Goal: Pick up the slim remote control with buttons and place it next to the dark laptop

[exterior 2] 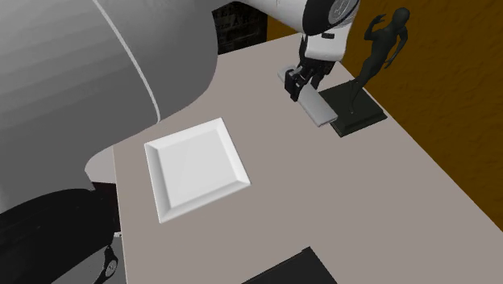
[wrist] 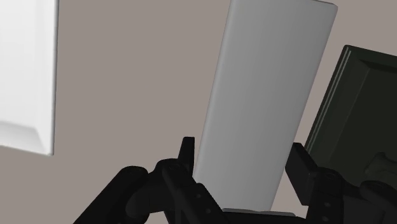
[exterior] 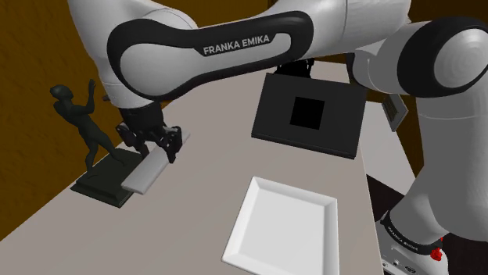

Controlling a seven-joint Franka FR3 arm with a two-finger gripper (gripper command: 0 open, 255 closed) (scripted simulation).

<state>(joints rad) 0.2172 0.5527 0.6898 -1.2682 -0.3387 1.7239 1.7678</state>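
- Tool point(wrist: 240, 149): clamped across the near end of the plain grey remote point(wrist: 261, 108).
- Remote lies on the desk point(exterior: 203, 180), alongside the statue base point(wrist: 356, 108).
- White square plate point(exterior: 285, 226) and dark laptop point(exterior: 309, 117) are well apart from it.

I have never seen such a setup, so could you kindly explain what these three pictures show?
A white robot arm works at a table. The shoulder view looks down from beside its stand, the second exterior view from another side, the wrist view from a camera on its hand. On the table lie a white plate, a dark closed laptop, a dark statue and a grey remote. The black gripper clasps the remote between its two fingers, beside the statue's base.
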